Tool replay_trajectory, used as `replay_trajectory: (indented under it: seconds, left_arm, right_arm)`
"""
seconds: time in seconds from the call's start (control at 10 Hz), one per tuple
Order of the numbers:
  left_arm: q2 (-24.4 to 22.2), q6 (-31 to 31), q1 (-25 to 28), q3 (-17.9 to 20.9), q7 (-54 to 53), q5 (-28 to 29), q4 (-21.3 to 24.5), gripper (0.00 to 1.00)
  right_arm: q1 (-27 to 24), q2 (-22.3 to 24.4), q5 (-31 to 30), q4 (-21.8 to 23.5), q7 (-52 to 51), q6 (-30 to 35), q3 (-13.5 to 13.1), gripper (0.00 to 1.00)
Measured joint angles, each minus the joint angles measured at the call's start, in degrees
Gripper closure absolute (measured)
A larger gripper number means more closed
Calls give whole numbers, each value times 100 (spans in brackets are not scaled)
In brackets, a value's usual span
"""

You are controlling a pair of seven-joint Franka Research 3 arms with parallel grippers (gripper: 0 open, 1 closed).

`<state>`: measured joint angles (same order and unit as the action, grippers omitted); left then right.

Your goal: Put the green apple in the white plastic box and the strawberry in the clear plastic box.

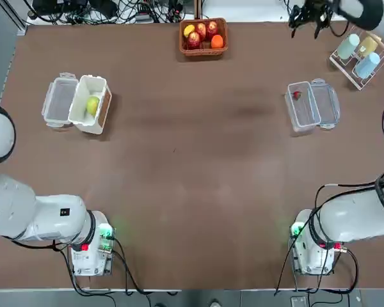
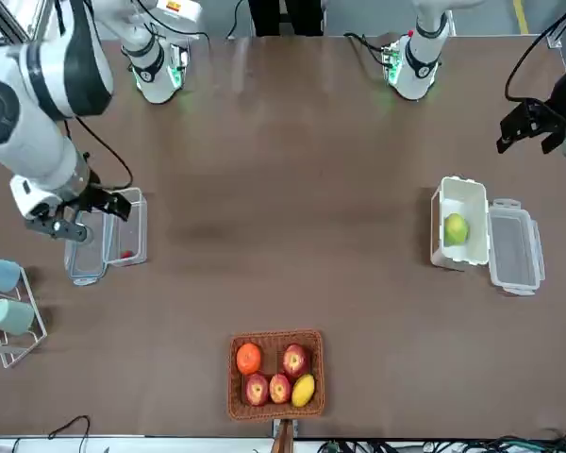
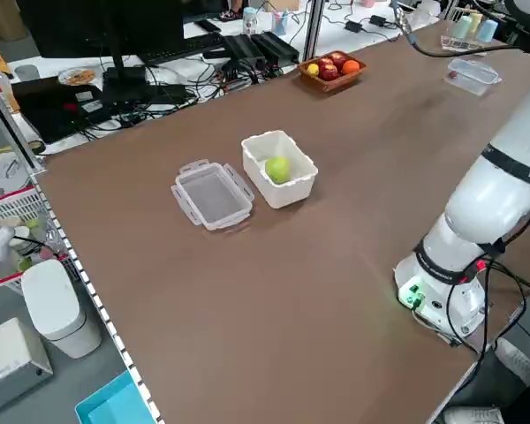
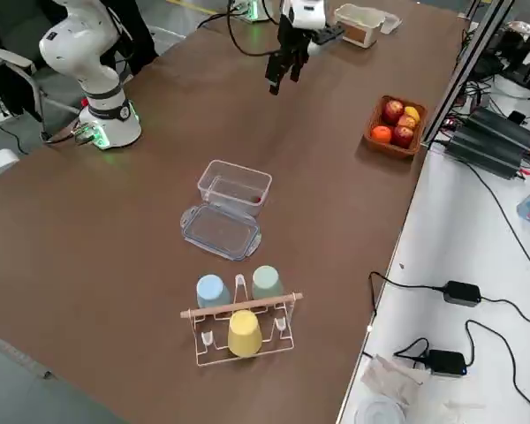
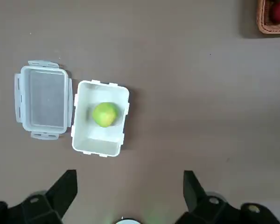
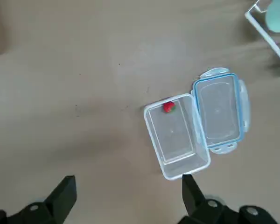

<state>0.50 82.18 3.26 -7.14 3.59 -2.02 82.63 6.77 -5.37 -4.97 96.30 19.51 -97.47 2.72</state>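
Both claws [image 5: 126,196] [image 6: 126,196] open, green apple [image 1: 92,105] in white plastic box [image 1: 100,87], strawberry [image 1: 297,95] in clear plastic box [image 1: 301,120].

table [image 1: 192,166]: matt brown | white plastic box [image 1: 93,104]: opaque | clear plastic box [image 1: 301,106]: see-through | basket [image 1: 203,36]: probably woven wicker

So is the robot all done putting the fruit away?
It looks done. The green apple sits inside the white plastic box, and the strawberry lies in the clear plastic box. The left gripper and right gripper are open, empty and raised. Both lids are open.
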Motion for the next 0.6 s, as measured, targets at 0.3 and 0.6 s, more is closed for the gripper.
replay_trajectory:
  seconds: [0.3, 0.6]
  left_arm:
    - [0, 28, 0, 6, 0, 0, 1, 0]
    - [3, 103, -6, 3, -161, 4, 3, 0]
  right_arm:
    - [-453, 54, 285, -485, -1117, 534, 58, 0]
    - [-649, 63, 303, -588, -2337, 627, 58, 0]
